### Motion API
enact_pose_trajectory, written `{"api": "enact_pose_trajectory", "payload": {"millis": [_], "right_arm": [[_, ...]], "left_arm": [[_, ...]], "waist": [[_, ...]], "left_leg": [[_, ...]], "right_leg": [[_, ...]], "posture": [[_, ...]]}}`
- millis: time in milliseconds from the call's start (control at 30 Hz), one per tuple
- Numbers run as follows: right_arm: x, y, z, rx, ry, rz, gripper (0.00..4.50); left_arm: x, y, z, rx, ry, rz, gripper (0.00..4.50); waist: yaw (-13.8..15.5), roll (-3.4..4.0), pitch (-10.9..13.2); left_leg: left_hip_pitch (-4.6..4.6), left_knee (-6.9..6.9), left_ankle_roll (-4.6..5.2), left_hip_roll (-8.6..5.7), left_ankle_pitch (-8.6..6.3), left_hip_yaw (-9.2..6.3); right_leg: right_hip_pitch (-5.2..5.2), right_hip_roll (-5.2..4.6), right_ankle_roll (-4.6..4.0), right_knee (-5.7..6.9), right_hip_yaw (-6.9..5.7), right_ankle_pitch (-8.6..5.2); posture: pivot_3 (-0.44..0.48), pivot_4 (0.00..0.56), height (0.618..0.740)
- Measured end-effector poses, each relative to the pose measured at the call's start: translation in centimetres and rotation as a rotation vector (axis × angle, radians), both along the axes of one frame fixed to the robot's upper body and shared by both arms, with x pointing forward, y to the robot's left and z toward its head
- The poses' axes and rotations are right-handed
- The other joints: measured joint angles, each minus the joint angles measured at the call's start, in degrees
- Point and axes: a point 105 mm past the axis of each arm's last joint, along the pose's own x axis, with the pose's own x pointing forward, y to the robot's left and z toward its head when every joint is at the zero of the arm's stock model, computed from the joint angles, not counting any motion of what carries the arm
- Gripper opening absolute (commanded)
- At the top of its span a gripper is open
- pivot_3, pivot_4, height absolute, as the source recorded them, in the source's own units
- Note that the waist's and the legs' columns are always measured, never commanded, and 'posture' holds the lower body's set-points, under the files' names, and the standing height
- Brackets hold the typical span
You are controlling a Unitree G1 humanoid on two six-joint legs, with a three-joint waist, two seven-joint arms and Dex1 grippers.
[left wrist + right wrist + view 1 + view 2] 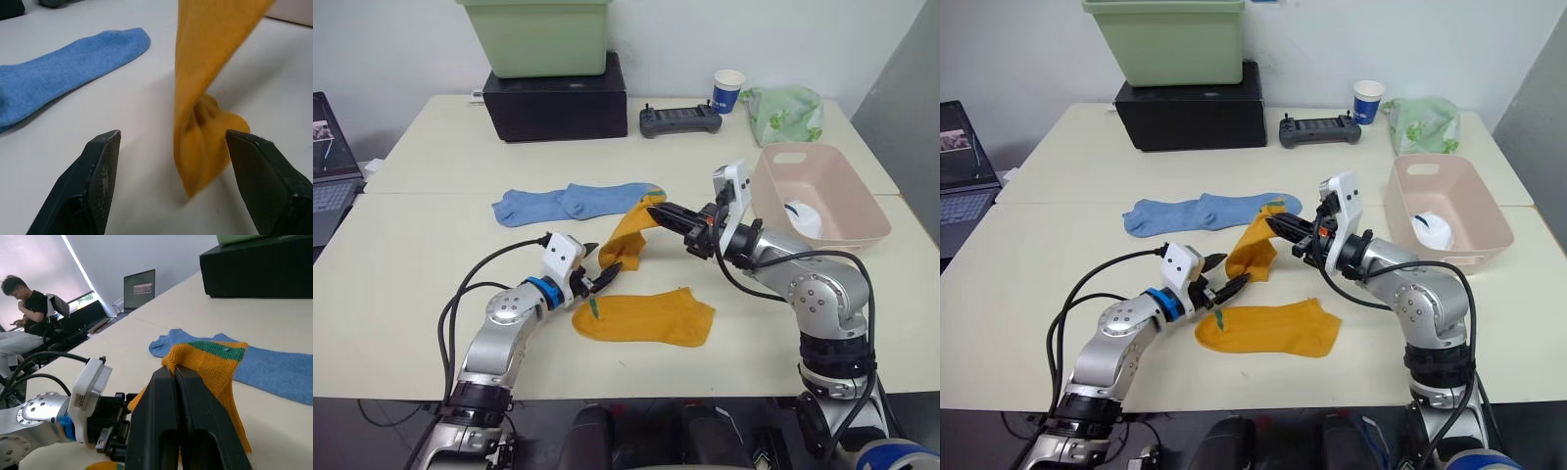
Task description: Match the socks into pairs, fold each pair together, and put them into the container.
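Hanging from its green-marked toe, one orange sock [631, 238] was pinched tight by the right gripper [668, 212], likely so its loose cuff could be caught. The left gripper [600, 279] was open around that drooping cuff, nothing grasped. The other orange sock [646, 316] was laid flat and soft just below. The blue socks [573, 203] were spread behind. A white sock [800, 217] was tucked in the smooth pink container [842, 186].
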Motion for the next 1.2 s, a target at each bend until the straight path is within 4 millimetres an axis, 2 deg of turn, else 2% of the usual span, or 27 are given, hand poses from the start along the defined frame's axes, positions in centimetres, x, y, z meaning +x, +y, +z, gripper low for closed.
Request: {"api": "enact_pose_trajectory", "payload": {"millis": [133, 267, 300, 367, 467, 600, 833, 933, 1067, 1200], "right_arm": [[0.0, -0.4, 0.0, -0.007, -0.002, -0.017, 0.0], [-0.2, -1.2, -0.4, -0.005, 0.008, -0.031, 0.0], [-0.2, -1.3, -0.5, -0.007, 0.011, -0.032, 0.0], [-0.2, -1.6, -0.7, -0.018, 0.016, -0.038, 0.0], [-0.2, -2.1, -1.3, -0.047, 0.023, -0.046, 0.0], [-0.1, -2.6, -2.0, -0.096, 0.017, -0.062, 0.0], [2.5, -4.2, -4.0, -0.217, -0.024, -0.183, 0.0], [3.5, -4.2, -5.0, -0.268, -0.036, -0.191, 0.0], [4.8, -3.8, -5.1, -0.308, -0.066, -0.183, 0.0], [6.0, -3.2, -5.0, -0.324, -0.094, -0.167, 0.0]], "left_arm": [[-0.5, -0.1, 0.2, 0.013, -0.013, -0.047, 1.62], [-1.1, 0.9, 0.0, 0.12, -0.026, -0.083, 0.25], [-1.0, 1.2, 0.3, 0.149, -0.043, -0.084, 0.03], [-0.4, 1.6, 1.0, 0.198, -0.083, -0.08, 0.03], [0.0, 1.2, 2.6, 0.208, -0.146, -0.096, 0.03], [-1.1, 0.6, 3.9, 0.324, -0.246, -0.168, 0.03], [-3.1, 1.9, 2.9, 0.672, -0.365, -0.25, 0.03], [-4.1, 0.8, 2.5, 0.75, -0.414, -0.332, 0.03], [-4.4, -1.0, 3.3, 0.823, -0.5, -0.393, 0.03], [-5.5, -3.6, 2.9, 0.8, -0.479, -0.489, 0.03]], "waist": [[-0.1, 0.0, 0.0], [-0.02, 0.0, 0.0], [0.01, 0.0, 0.0], [0.05, 0.0, 0.0], [0.18, 0.0, 0.0], [0.01, 0.0, 0.0], [-0.32, 0.03, 0.02], [-0.24, 0.04, 0.03], [0.01, 0.04, 0.03], [0.04, 0.04, 0.03]], "left_leg": [[0.0, -0.02, 0.0, 0.04, 0.0, -0.04], [0.0, -0.02, 0.0, 0.03, 0.0, -0.06], [0.0, -0.02, 0.0, 0.02, 0.0, -0.05], [0.0, -0.01, 0.0, -0.02, 0.0, -0.02], [-0.08, 0.0, 0.0, -0.03, 0.0, -0.03], [-0.11, -0.02, 0.0, 0.0, 0.0, 0.0], [-0.1, -0.05, 0.0, 0.04, 0.0, 0.03], [-0.15, -0.04, 0.0, 0.0, 0.0, 0.15], [-0.19, 0.01, 0.0, -0.02, 0.0, 0.14], [-0.19, 0.0, 0.01, -0.01, 0.0, 0.14]], "right_leg": [[-0.02, -0.01, 0.0, 0.02, 0.01, 0.0], [-0.01, 0.01, 0.0, 0.02, -0.02, 0.0], [-0.01, 0.01, 0.0, 0.02, -0.01, 0.0], [0.0, 0.01, 0.0, 0.01, -0.01, 0.0], [0.01, -0.01, 0.01, -0.07, -0.03, 0.0], [-0.09, -0.01, 0.0, -0.08, 0.04, 0.0], [-0.19, 0.0, -0.01, 0.03, 0.08, 0.0], [-0.23, 0.0, 0.0, 0.01, 0.12, 0.0], [-0.25, 0.0, 0.0, 0.02, 0.11, 0.0], [-0.25, 0.03, -0.01, 0.02, 0.09, 0.0]], "posture": [[0.0, 0.15, 0.74], [0.0, 0.15, 0.74], [0.0, 0.15, 0.74], [0.0, 0.15, 0.74], [0.0, 0.15, 0.74], [0.0, 0.15, 0.74], [0.0, 0.15, 0.74], [0.0, 0.15, 0.74], [0.0, 0.15, 0.74], [0.0, 0.15, 0.74]]}}
